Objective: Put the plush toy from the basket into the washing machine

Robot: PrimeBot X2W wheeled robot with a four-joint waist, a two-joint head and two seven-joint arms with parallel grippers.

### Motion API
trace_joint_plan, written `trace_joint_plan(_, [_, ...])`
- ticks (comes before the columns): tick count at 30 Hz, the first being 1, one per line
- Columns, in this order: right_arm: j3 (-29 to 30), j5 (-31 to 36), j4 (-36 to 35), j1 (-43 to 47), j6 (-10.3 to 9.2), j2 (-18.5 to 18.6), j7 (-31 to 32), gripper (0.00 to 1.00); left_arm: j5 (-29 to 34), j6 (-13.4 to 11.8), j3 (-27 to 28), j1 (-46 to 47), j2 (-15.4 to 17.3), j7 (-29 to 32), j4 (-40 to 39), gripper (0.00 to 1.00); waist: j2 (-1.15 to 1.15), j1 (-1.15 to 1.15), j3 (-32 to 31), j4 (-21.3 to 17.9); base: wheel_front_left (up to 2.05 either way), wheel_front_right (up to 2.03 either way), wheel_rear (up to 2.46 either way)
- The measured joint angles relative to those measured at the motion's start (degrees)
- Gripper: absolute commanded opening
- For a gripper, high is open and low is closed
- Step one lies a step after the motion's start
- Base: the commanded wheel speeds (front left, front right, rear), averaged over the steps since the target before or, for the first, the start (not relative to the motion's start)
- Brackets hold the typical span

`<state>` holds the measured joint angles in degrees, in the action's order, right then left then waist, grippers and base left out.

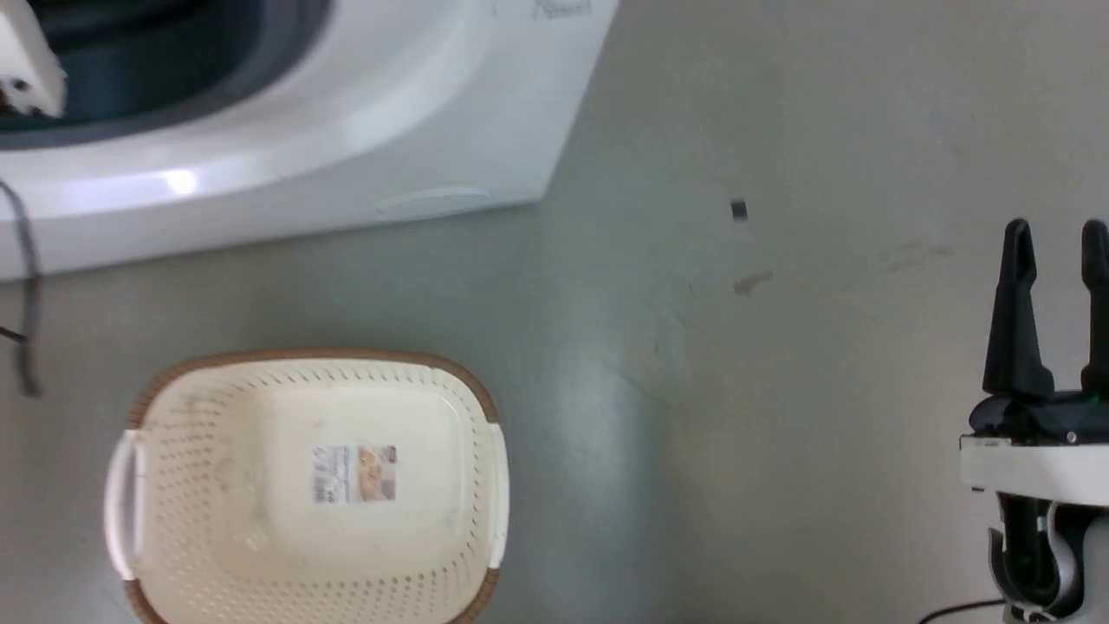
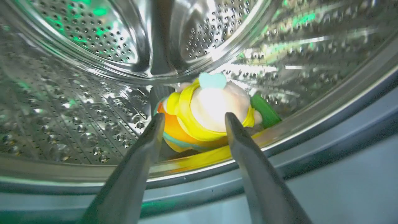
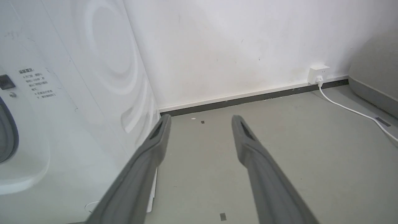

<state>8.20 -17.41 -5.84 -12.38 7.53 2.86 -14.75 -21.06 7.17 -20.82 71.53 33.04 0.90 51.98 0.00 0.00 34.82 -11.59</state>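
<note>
There is one plush toy (image 2: 208,115) just beyond the left hand (image 2: 194,115), one washing machine (image 1: 346,130), one basket (image 1: 312,373) with one sticker (image 1: 355,474) and two handles (image 1: 121,503), two hands counting the right hand (image 1: 1057,227), each with two fingers (image 3: 258,168), one wall socket (image 3: 317,74) and several cables (image 3: 351,110).

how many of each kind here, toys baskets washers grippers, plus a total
plush toy: 1
basket: 1
washing machine: 1
grippers: 2 (left gripper, right gripper)
total: 5
</note>
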Motion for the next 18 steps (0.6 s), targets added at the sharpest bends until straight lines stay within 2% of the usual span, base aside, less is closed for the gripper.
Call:
trace_joint_plan(6, [0.01, 2.52, 1.38, 3.5, 0.0, 0.0, 0.0, 1.0, -4.53, -0.96, 3.07, -8.53, -4.81, -11.92, 2.12, 1.0, 0.0, -0.01, -7.82, 2.51, 0.0, 0.0, 0.0])
trace_joint_plan(10, [0.73, 3.38, 1.62, 5.93, 0.0, 0.0, 0.0, 1.0, -6.28, -0.94, 3.91, -16.16, -7.45, -14.94, 0.87, 1.0, 0.0, 0.0, -13.15, 4.56, 0.0, 0.0, 0.0])
trace_joint_plan(13, [0.88, 3.87, 1.78, 8.17, 0.0, 0.0, 0.0, 1.0, -7.45, -1.04, 5.48, -22.57, -9.66, -15.51, -3.03, 1.0, 0.0, -0.01, -16.91, 6.33, 0.0, 0.0, 0.0])
trace_joint_plan(18, [0.71, 4.77, 1.72, 10.61, 0.0, -0.01, -0.01, 1.0, -5.5, -3.75, 8.65, -35.39, -12.02, -15.59, -17.41, 1.0, 0.0, -0.01, -22.46, 9.2, 0.0, 0.0, 0.0])
